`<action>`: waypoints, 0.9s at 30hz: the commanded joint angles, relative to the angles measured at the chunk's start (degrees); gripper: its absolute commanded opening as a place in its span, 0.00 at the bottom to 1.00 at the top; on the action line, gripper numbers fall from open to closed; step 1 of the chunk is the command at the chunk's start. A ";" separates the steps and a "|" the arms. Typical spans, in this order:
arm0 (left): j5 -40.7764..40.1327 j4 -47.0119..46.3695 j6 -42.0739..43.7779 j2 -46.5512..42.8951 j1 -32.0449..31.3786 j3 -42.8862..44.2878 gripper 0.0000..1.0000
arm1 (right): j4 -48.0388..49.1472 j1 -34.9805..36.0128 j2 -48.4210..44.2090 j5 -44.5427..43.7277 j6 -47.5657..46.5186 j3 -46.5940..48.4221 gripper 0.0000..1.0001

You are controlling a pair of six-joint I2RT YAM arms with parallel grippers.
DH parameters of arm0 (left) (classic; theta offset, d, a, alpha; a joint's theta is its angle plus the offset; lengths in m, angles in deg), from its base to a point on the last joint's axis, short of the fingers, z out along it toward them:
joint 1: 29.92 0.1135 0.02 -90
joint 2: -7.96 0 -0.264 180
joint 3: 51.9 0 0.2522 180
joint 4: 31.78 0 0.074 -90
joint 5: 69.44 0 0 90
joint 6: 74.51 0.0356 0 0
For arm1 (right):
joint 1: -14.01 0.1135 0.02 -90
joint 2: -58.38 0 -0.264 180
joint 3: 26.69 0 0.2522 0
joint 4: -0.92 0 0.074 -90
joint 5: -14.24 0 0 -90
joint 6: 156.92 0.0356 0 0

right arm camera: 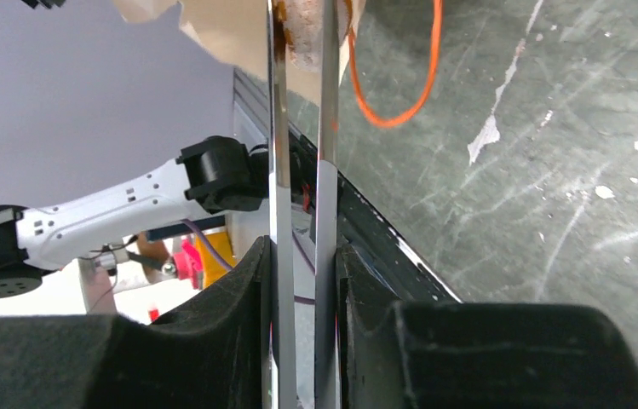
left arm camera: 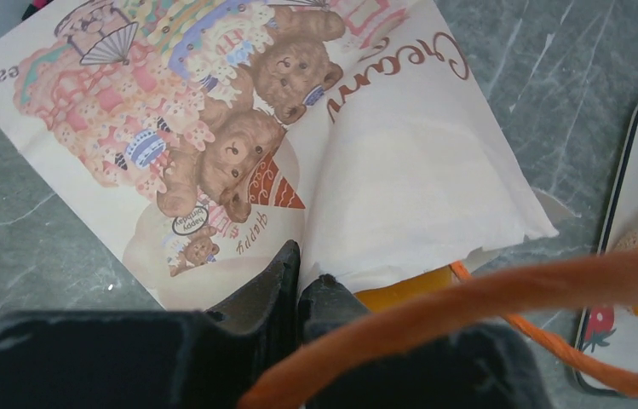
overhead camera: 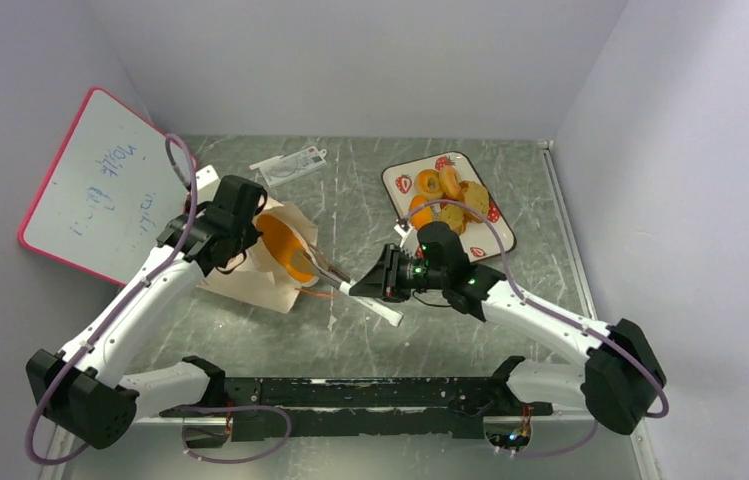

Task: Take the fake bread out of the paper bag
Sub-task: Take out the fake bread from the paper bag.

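Observation:
The paper bag (overhead camera: 255, 275) lies on its side left of centre, its mouth with an orange inside facing right. Its bear print shows in the left wrist view (left arm camera: 238, 145). My left gripper (overhead camera: 253, 238) (left arm camera: 302, 277) is shut on the bag's upper rim, an orange cord handle (left arm camera: 485, 298) draped across it. My right gripper (overhead camera: 378, 285) (right arm camera: 302, 256) is shut on metal tongs (overhead camera: 342, 283) (right arm camera: 281, 170). The tong tips are at the bag's mouth and pinch a pale brown piece of fake bread (right arm camera: 302, 38). Several more bread pieces (overhead camera: 450, 190) lie on a tray.
The white strawberry-printed tray (overhead camera: 490, 240) (left arm camera: 630, 213) sits at the back right of the bag. A small white tag card (overhead camera: 290, 163) lies behind the bag. A pink-framed whiteboard (overhead camera: 100, 185) leans on the left wall. Grey walls close in three sides.

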 commanded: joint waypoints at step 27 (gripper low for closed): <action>-4.55 10.33 -8.57 0.49 2.02 4.91 0.08 | -32.90 -0.42 -13.11 -36.42 -20.99 22.98 0.00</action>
